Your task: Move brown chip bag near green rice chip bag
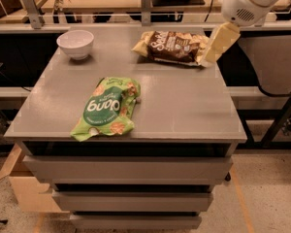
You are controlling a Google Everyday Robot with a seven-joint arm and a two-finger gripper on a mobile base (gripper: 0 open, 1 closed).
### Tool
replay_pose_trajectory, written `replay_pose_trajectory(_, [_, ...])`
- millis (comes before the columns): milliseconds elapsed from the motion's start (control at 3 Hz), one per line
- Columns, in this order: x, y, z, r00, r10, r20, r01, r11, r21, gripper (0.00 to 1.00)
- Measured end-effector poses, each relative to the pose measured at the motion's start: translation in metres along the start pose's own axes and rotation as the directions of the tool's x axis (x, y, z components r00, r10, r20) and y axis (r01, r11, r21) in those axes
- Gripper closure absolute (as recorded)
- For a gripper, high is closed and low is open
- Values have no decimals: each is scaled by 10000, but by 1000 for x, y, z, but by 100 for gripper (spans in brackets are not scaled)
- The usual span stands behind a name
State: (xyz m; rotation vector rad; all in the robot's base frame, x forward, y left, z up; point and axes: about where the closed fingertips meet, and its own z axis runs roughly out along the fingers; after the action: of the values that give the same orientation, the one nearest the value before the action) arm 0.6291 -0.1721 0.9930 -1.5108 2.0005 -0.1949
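Note:
The brown chip bag [170,46] lies flat at the far side of the grey table [184,106], right of centre, with pale yellow ends and white lettering. The green rice chip bag [106,108] lies flat near the front left of the table, well apart from the brown bag. My gripper [217,44] hangs from the white arm [252,1] at the upper right, pointing down and left, with its tip right at the right end of the brown bag. I cannot tell whether it touches the bag.
A white bowl [75,43] stands at the table's far left corner. Drawers [126,171] sit under the tabletop. A rail and desks with cables run behind the table. A cardboard box [19,178] stands on the floor at the left.

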Motion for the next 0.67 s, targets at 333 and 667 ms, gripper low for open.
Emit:
replay_pose_trajectory(333, [-9, -2, 52, 9989, 143, -457, -139, 9999, 95, 0])
replay_pose_trajectory(667, [-19, -5, 91, 9970, 182, -752, -163, 9995, 254, 0])
